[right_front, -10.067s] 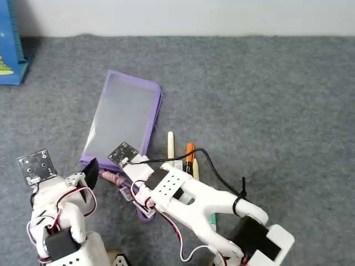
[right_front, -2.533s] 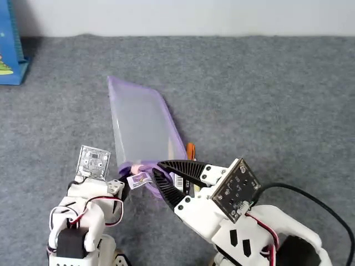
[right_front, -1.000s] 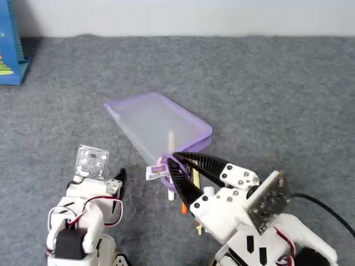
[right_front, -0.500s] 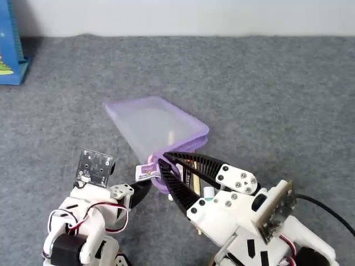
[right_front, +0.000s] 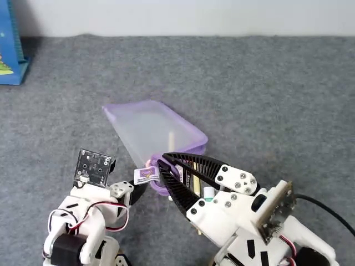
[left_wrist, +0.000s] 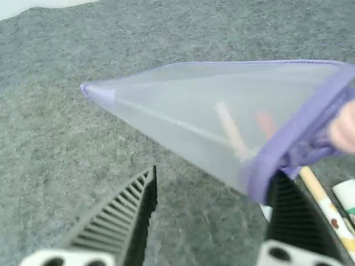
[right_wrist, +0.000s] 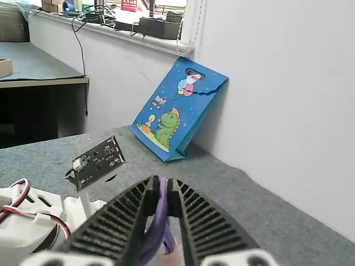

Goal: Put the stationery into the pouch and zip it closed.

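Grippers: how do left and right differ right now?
The left gripper is open; the right gripper is shut on the purple strap loop of the pouch. The right gripper holds that end of the pouch raised; the left gripper holds nothing, with the purple edge close beside it. Both are black and ribbed, and both sit at the pouch's near end.

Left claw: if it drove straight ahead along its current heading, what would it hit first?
Most likely the pouch: its purple zipper edge hangs just ahead of the open left claw, held up by the right claw. Depth is hard to judge.
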